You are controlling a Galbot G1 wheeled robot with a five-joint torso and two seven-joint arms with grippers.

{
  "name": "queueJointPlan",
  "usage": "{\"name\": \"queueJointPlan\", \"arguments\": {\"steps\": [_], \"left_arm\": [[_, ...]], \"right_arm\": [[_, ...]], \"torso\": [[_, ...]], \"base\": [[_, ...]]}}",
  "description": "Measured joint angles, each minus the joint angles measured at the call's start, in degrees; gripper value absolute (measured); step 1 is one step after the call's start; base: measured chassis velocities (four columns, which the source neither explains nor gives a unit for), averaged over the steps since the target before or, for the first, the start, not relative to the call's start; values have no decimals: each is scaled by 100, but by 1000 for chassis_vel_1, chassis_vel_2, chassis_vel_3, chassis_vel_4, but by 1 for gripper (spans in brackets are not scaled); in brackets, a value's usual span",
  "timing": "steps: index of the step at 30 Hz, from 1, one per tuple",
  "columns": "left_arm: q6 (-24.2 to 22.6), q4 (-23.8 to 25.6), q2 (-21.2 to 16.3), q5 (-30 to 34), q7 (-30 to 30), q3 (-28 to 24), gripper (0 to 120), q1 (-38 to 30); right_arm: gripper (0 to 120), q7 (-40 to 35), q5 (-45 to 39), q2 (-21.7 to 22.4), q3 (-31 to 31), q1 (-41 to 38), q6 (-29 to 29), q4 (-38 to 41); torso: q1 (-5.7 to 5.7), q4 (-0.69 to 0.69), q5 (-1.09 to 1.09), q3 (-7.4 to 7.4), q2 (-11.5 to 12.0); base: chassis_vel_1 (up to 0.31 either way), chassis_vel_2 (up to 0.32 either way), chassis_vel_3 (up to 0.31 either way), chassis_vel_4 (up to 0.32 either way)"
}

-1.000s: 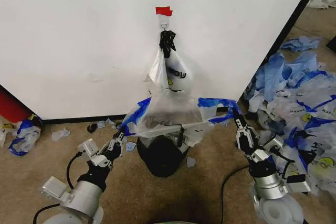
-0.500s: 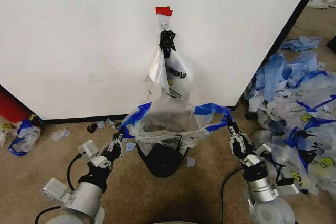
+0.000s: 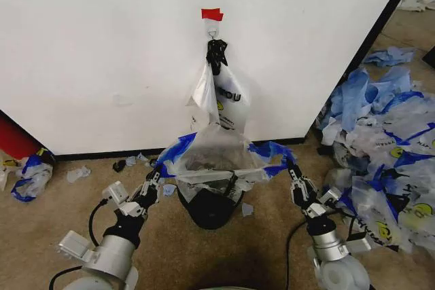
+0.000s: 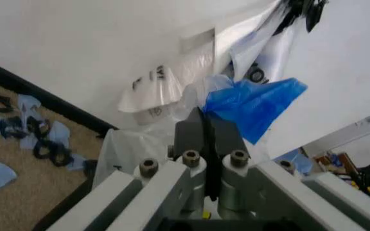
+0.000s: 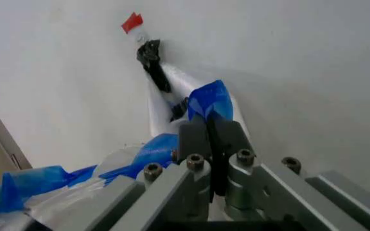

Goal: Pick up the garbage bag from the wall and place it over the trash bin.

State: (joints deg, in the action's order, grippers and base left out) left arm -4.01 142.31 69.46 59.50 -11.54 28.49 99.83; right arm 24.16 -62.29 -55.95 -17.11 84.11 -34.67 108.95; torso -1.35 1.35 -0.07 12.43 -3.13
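The garbage bag, whitish with blue handles, is spread open just above the black mesh trash bin at the foot of the wall. My left gripper is shut on the bag's left blue handle, left of the bin. At the bin's right side, my right gripper is shut on the other blue handle. In the wrist views both the left gripper and the right gripper have their fingers pressed together on blue plastic. A second bag hangs from the hook under the red tape.
A big heap of used bags covers the carpet at the right, past the wall's black edge. A red object and a crumpled bag lie at the far left. Small blue scraps dot the floor by the base strip.
My right gripper has moved inward and down toward the bin, so the bag's mouth has narrowed and slackened. The left gripper has hardly moved.
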Motion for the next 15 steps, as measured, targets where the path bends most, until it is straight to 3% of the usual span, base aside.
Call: {"name": "queueJointPlan", "arguments": {"steps": [8, 15], "left_arm": [[160, -168, 49, -343, 223, -104, 0, 92], [224, -328, 8, -524, 350, -106, 0, 72]], "right_arm": [[0, -16, 85, 32, -15, 161, 0, 111], [0, -267, 678, 159, 134, 274, 85, 197]], "torso": [[0, 0, 0, 0, 0], [0, 0, 0, 0, 0]], "base": [[0, 0, 0, 0], [0, 0, 0, 0]]}}
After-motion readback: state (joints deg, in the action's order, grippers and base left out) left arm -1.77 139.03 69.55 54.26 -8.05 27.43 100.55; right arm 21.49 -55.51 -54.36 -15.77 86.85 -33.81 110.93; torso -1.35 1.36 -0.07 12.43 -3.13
